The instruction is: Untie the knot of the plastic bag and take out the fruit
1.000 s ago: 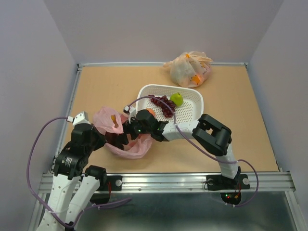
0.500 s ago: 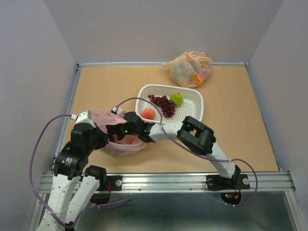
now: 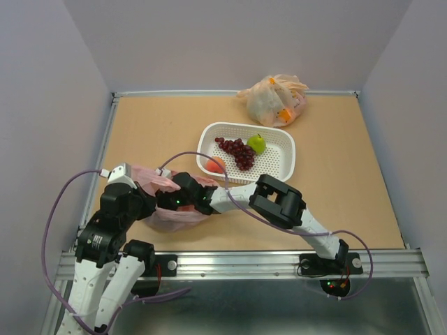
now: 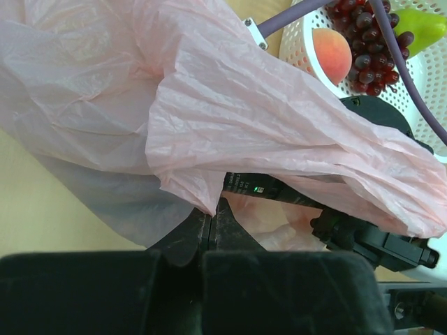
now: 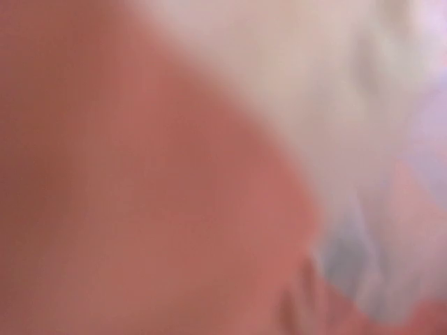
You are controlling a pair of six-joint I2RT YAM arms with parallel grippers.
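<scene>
Pink crinkly film, that's the plastic bag (image 3: 172,211), lying on the table (image 3: 335,209) at the near left, just in front of the white basket (image 3: 282,165). Its mouth gapes toward the right, and one flap drapes over a dark wrist housing with a green light on it.

The left gripper (image 4: 211,219) has its jaws pressed together on the bag's lower edge; a pinch of pink plastic sits right between the tips. That arm rises from its base at the near left corner, elbow folded, wrist aimed right at the bag.

The right gripper (image 3: 167,203) is buried in the bag's mouth. Its arm climbs from the near right base, bends sharply at the elbow, and the forearm runs long and low to the left across the basket's front. Its wrist camera gives only a pink-orange blur, possibly fruit or plastic pressed close, so I cannot tell how those jaws stand.

In the basket: a peach (image 3: 215,165) at the near left, dark red grapes (image 3: 238,153) in the middle, a green fruit (image 3: 257,144) beside them. An orange-beige bag (image 3: 274,100) sits knotted at the far edge.
</scene>
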